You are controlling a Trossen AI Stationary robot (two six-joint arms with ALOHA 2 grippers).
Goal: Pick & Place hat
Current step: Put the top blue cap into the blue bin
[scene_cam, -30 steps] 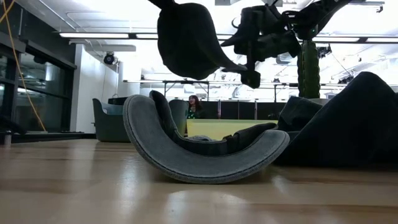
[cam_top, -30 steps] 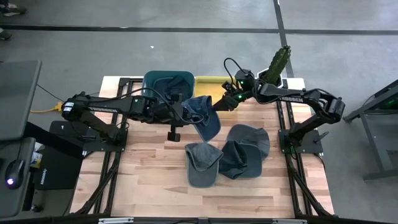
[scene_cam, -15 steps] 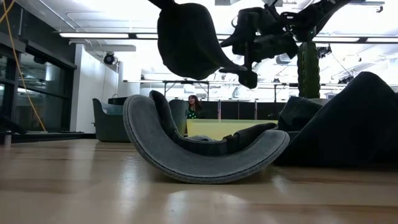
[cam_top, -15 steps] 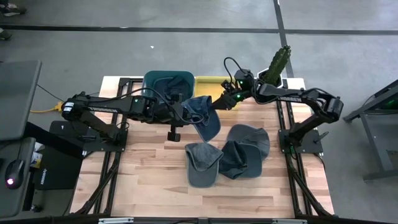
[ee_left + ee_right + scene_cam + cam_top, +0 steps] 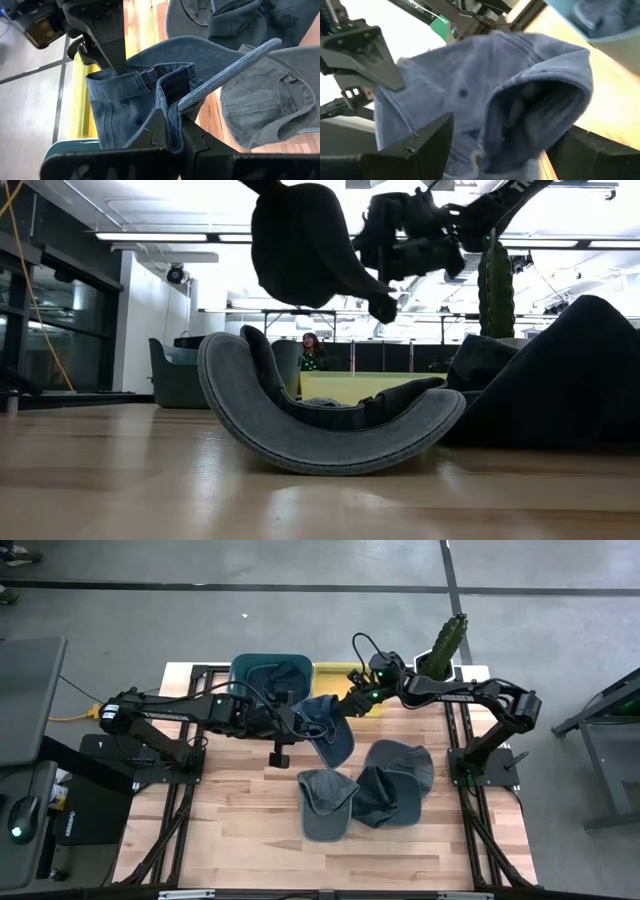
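left gripper (image 5: 170,142) clamps blue cap (image 5: 328,725) aloft | right gripper (image 5: 500,145) wide, straddling crown | risk: uneven tug twists cap loose, dropping onto caps below

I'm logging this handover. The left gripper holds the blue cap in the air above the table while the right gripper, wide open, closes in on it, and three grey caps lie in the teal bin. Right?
Not quite. In the high view the grey caps lie on the wooden table, not in the teal bin. The rest stands: the left gripper pinches the blue cap aloft, and the right gripper is open around it.
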